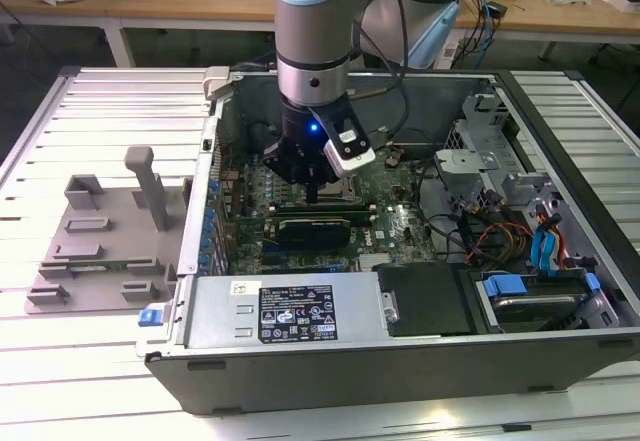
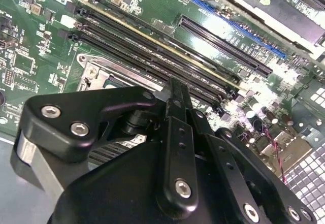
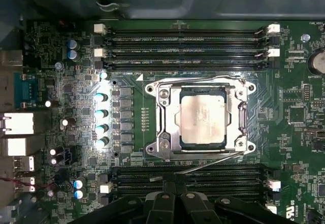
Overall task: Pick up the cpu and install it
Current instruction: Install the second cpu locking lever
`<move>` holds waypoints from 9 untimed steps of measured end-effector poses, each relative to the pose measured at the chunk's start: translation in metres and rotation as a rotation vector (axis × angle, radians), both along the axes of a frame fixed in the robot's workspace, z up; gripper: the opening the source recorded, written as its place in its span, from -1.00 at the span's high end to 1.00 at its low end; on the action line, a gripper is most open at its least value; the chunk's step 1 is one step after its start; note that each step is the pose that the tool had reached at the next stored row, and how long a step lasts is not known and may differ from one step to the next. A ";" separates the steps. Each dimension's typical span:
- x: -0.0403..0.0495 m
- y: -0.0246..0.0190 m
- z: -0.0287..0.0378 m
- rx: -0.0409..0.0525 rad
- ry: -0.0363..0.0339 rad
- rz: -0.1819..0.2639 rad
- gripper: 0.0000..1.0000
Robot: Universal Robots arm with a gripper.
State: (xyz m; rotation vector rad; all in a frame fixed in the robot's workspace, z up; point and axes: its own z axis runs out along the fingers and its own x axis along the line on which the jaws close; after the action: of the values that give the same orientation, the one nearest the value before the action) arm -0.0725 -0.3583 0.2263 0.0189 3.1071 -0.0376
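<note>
Pincer [image 1: 313, 193] closed above socketed cpu [image 3: 202, 119]

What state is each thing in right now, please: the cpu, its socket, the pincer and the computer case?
cpu: seated flat in the socket, silver top up.
socket: metal frame around the cpu.
pincer: shut, empty, beside the socket.
computer case: lying open, motherboard exposed.

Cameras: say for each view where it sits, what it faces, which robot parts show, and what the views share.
Exterior view: off the arm, looking down into the open computer case; arm and gripper show.
First wrist view: on the wrist, straight down at the cpu in its socket.
Second wrist view: on the wrist, obliquely across the gripper.
Shared: the motherboard.
</note>
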 end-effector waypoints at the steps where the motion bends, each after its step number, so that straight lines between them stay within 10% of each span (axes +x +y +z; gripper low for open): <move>1: -0.0016 -0.0006 -0.0007 0.0013 -0.0001 0.018 0.79; 9: -0.0092 -0.0039 -0.0092 0.0424 -0.0010 0.109 0.79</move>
State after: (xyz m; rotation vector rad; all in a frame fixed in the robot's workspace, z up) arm -0.0817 -0.3622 0.2170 -0.1494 3.1016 0.0312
